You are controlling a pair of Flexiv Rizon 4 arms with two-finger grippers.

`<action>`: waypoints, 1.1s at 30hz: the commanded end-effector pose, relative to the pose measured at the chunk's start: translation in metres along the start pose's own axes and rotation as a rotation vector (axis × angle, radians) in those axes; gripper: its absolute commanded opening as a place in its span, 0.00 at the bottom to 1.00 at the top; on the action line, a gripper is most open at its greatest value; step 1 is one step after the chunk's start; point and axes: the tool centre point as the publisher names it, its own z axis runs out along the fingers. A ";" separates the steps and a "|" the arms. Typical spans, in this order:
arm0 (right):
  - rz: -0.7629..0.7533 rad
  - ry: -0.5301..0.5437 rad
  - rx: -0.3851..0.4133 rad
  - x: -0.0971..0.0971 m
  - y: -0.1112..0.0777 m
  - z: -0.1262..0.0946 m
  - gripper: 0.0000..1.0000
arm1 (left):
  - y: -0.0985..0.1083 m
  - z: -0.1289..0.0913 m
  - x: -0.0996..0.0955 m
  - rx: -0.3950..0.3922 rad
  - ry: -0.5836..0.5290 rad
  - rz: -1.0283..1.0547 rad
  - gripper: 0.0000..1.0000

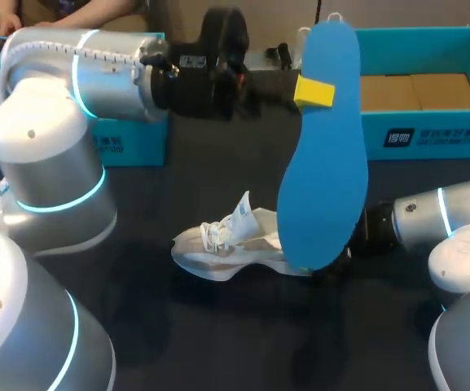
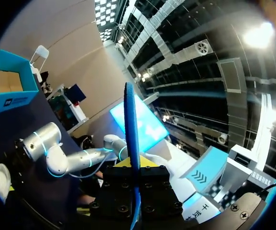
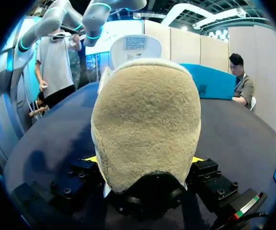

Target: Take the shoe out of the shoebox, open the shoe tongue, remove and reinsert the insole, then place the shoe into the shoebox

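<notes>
Head view: one blue insole [image 1: 326,163], one white shoe [image 1: 222,248], two blue shoebox parts and two arms on a dark worktop [image 1: 218,342]. The left arm [image 1: 80,73] enters from the upper left; the left jaws are clamped on the insole near its upper end, one yellow tip flat against its face, and hold it upright above the worktop at centre frame. In the left wrist view the insole [image 2: 131,124] shows edge-on, running straight out from between the fingers. The shoe sits upright at centre, tongue [image 1: 241,213] raised, toe toward the left of the frame. The right arm [image 1: 430,216] enters from the right edge; the right jaws are closed on the shoe's heel, seen in the right wrist view as the tan heel [image 3: 147,120] with a yellow tip on each side. The open box [image 1: 430,134], upper right, shows cardboard inside; the second box part [image 1: 133,147] stands at upper left, behind the left arm. Both carry white print on their front walls, and the tongue bears a printed label [image 3: 135,45], too small to read. A broad band of worktop lies between the shoe and the frame's lower edge.
</notes>
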 end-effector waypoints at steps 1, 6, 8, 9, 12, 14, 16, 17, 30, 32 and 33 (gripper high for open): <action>0.001 -0.001 0.002 0.002 0.000 0.001 0.00 | 0.013 -0.002 0.002 0.001 -0.008 -0.003 0.00; 0.001 -0.001 0.002 0.002 0.000 0.001 0.00 | 0.021 -0.002 0.001 0.009 -0.013 -0.010 0.00; 0.001 -0.001 0.002 0.002 0.000 0.001 0.00 | 0.023 -0.002 0.001 0.013 -0.015 -0.010 0.00; 0.001 -0.001 0.002 0.002 0.000 0.001 0.00 | 0.024 -0.002 0.001 0.017 -0.017 -0.010 0.00; 0.001 -0.001 0.002 0.002 0.000 0.001 0.00 | 0.023 -0.002 -0.002 0.042 -0.021 -0.012 0.00; 0.001 -0.001 0.002 0.002 0.000 0.001 0.00 | 0.023 -0.002 -0.002 0.042 -0.021 -0.012 0.00; 0.001 -0.001 0.002 0.002 0.000 0.001 0.00 | 0.023 -0.002 -0.002 0.042 -0.021 -0.012 0.00; 0.001 -0.001 0.002 0.002 0.000 0.001 0.00 | 0.023 -0.002 -0.002 0.042 -0.021 -0.012 0.00; 0.001 -0.001 0.002 0.002 0.000 0.001 0.76 | 0.023 -0.002 -0.002 0.042 -0.021 -0.012 0.00; 0.001 -0.001 0.002 0.002 0.000 0.001 1.00 | 0.023 -0.002 -0.002 0.042 -0.021 -0.012 0.00; 0.001 -0.001 0.002 0.002 0.000 0.001 1.00 | 0.023 -0.002 -0.002 0.042 -0.021 -0.012 0.00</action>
